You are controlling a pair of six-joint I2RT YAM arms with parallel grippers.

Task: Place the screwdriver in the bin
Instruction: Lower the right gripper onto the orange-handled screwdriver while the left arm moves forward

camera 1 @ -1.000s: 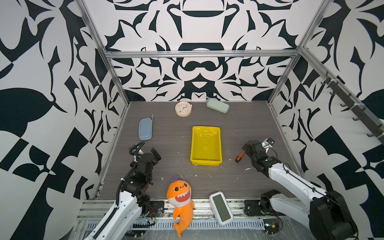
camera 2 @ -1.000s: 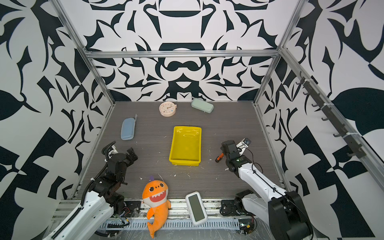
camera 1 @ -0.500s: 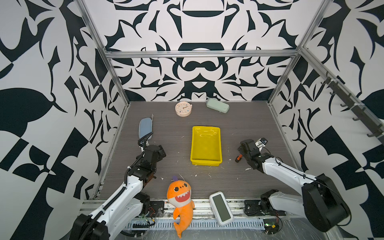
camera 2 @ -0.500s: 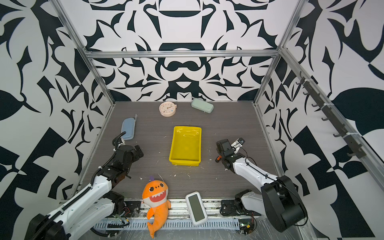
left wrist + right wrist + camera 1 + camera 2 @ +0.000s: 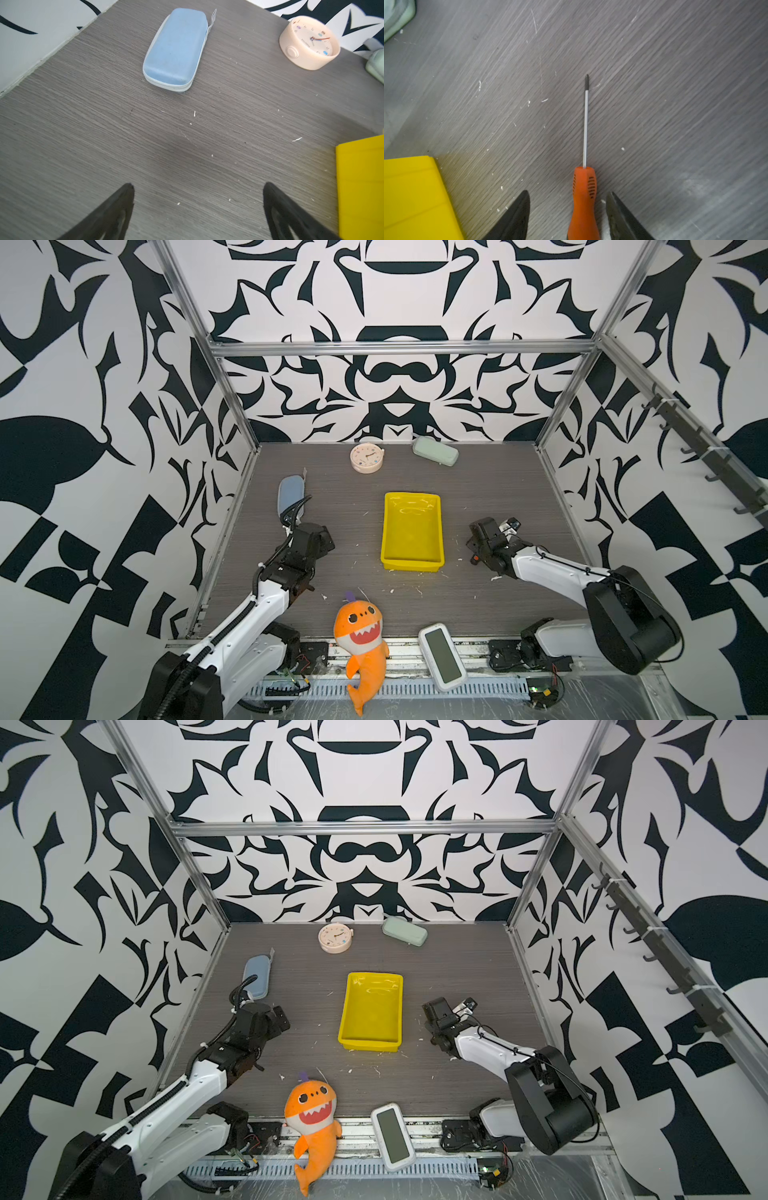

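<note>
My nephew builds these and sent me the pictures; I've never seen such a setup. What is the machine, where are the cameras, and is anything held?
A robot's left arm and right arm each end in a two-fingered gripper. Two pictures look down from overhead, nearly alike; two come from cameras on the wrists. On the table lie a yellow bin, a blue case, a green case, a clock and, at the front edge, a shark plush and a white device. The right gripper, open, straddles the screwdriver without gripping it. The left gripper is open over bare table. Nothing is held.
</note>
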